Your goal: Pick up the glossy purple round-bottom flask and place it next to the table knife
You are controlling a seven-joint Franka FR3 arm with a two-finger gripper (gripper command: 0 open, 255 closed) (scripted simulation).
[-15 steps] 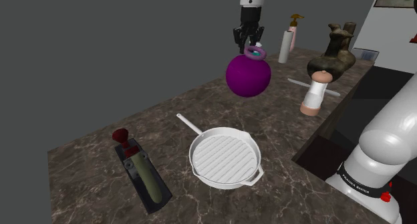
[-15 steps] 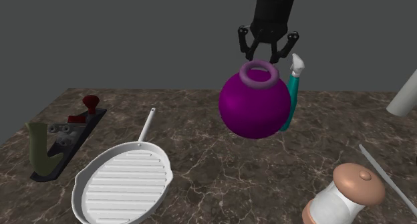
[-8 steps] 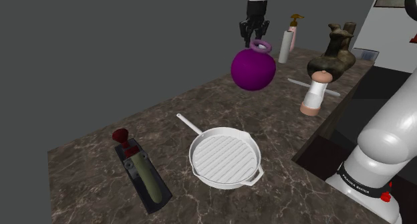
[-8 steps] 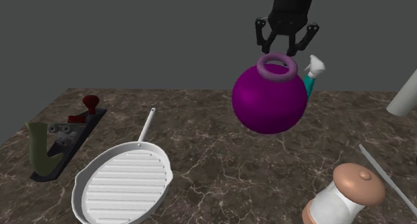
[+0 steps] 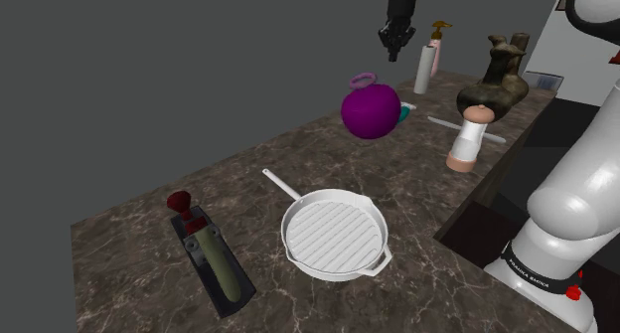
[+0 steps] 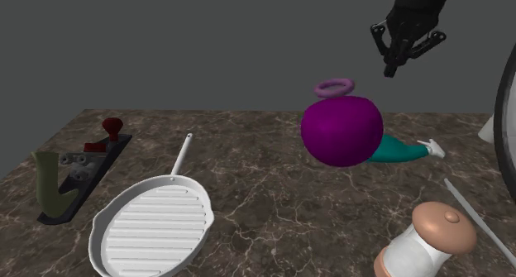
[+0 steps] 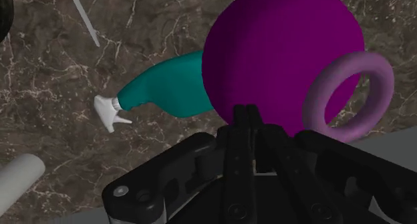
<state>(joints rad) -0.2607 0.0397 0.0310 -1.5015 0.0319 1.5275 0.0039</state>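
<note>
The gripper (image 5: 394, 45), fingers pressed together on nothing, hangs above the purple round-bottom flask (image 5: 371, 110), which is unheld, below and toward the shoulder view's left, apart from the table knife (image 5: 437, 121).

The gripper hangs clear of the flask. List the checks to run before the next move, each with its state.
1. Flask held: not ok. The gripper is shut on nothing, above the flask.
2. Flask next to the knife: not ok, they lie apart.
3. Flask settled on the table: cannot tell.
4. Flask's neck up and uncovered: ok.
5. Spray bottle upright: not ok, it lies on its side by the flask.
</note>
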